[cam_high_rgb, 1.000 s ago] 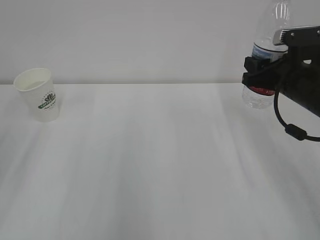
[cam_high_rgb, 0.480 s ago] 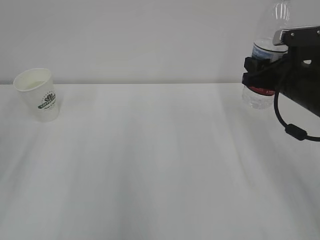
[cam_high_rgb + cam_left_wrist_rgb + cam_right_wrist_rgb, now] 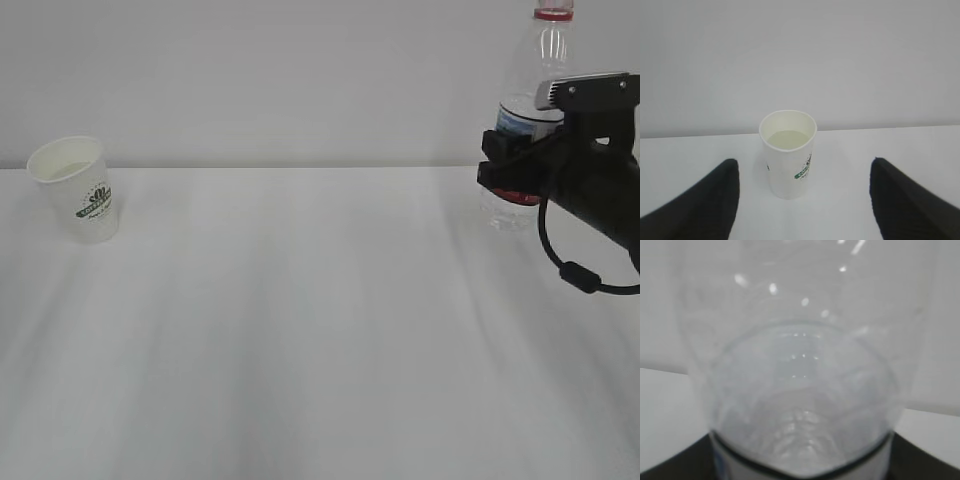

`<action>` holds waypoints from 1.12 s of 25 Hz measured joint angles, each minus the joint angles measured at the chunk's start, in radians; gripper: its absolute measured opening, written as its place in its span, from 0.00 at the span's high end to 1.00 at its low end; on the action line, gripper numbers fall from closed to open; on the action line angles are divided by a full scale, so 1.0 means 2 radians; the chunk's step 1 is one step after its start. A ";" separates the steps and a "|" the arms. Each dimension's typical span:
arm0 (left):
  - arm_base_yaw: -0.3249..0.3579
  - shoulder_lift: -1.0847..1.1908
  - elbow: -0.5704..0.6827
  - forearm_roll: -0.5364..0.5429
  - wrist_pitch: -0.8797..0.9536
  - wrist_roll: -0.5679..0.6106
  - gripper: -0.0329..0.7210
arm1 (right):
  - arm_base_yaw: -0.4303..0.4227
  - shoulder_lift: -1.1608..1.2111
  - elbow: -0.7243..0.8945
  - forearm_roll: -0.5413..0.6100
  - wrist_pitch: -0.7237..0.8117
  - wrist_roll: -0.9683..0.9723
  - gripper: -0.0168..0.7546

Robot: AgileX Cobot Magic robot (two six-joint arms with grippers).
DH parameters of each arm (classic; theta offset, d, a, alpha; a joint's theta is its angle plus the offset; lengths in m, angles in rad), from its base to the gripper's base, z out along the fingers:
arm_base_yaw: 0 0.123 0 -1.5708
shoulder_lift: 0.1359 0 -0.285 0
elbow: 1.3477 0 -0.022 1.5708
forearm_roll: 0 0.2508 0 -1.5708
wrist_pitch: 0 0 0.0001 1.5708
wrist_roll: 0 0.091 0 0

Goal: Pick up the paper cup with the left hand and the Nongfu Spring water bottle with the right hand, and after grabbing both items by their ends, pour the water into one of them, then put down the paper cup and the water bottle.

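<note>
Your left pincer [image 3: 800, 200] stands spread wide and holds nothing: in its wrist view the two dark fingers [image 3: 695, 200] sit low at either side, and the paper cup [image 3: 788, 152] stands upright on the desk [image 3: 890, 145] dead ahead at twelve o'clock, clear of both. The cup's long axis is vertical, so a straight advance should bring the fingers round its wall. In the exterior view the cup [image 3: 75, 187] sits far out at nine o'clock, well apart from the other arm. Over at three o'clock, your right pincer [image 3: 512, 165] is pinching the Nongfu Spring water bottle [image 3: 530, 110] about its label, upright; whether its base touches the desk I cannot quite tell.
</note>
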 joint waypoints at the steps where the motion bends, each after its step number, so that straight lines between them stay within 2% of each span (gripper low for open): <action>1: 0.000 0.000 0.000 0.000 0.000 0.000 0.17 | 0.000 0.004 0.000 0.000 -0.004 -0.001 0.49; 9: 0.000 0.000 0.000 0.000 -0.004 0.001 0.17 | 0.000 0.040 -0.014 0.006 -0.026 -0.019 0.49; 28: 0.000 0.000 0.000 0.017 -0.018 0.001 0.18 | 0.000 0.143 -0.104 0.042 -0.038 -0.028 0.49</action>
